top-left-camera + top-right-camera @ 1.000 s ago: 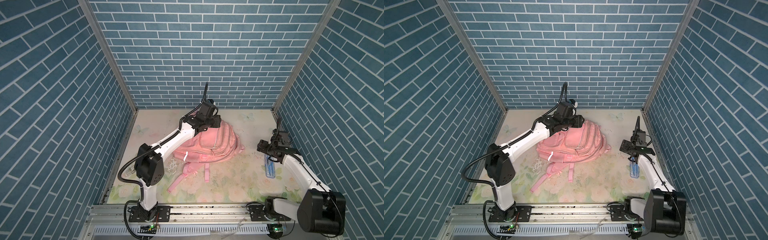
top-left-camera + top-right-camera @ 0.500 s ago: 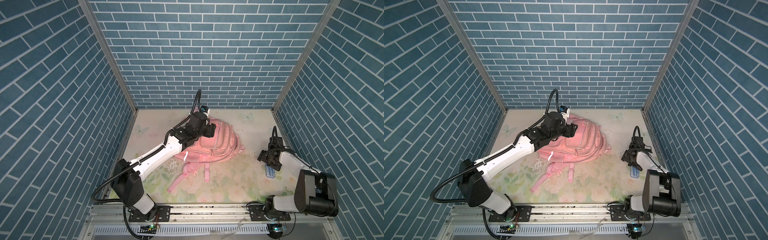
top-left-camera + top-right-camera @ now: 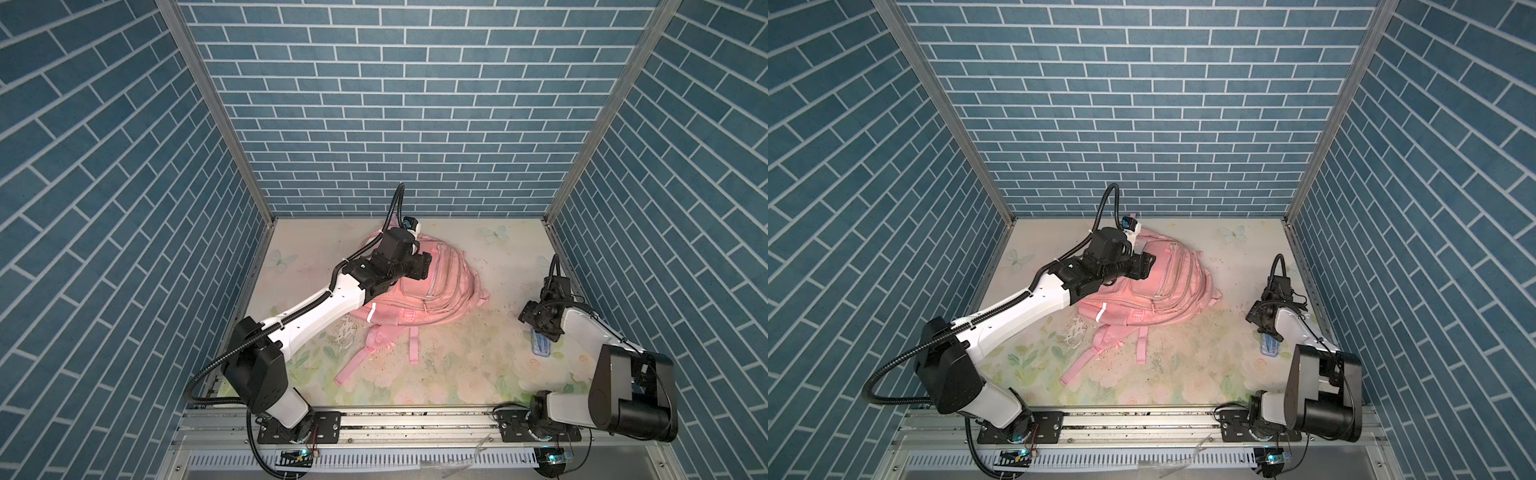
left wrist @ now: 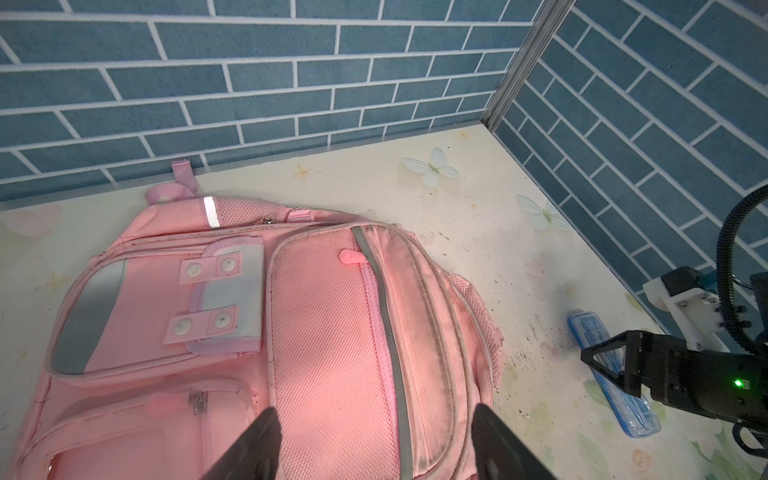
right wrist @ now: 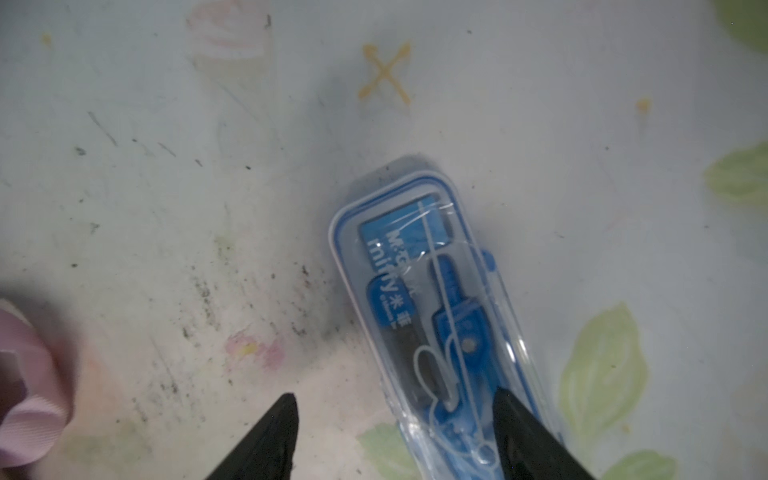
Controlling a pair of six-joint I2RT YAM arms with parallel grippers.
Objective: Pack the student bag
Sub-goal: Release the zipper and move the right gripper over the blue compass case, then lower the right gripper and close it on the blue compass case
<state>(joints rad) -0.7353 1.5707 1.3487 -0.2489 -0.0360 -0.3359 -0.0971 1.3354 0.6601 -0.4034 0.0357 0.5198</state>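
Observation:
The student bag (image 3: pixel 436 291) (image 3: pixel 1167 291) is a pink backpack lying flat at the middle back of the table, front pockets up. My left gripper (image 3: pixel 424 266) (image 3: pixel 1145 266) hovers open just above its pockets. In the left wrist view the left gripper (image 4: pixel 374 411) has only the bag's mesh pocket (image 4: pixel 332 332) below its spread fingers. A clear blue case (image 3: pixel 541 353) (image 3: pixel 1271 347) (image 5: pixel 432 299) lies near the right wall. My right gripper (image 3: pixel 540 328) (image 5: pixel 395 399) stands open low over its far end. One finger sits at the case's edge, the other apart on the table.
Blue brick walls close in the back and both sides. The bag's pink straps (image 3: pixel 353 370) trail toward the front rail (image 3: pixel 415 419). A pink strap end (image 5: pixel 25 415) shows beside the right gripper. The floral table cover (image 3: pixel 457 365) is scuffed and dirty.
The left gripper came back from the bag's far top to over its front pockets. The right gripper dropped down onto the blue case, and its arm folded low.

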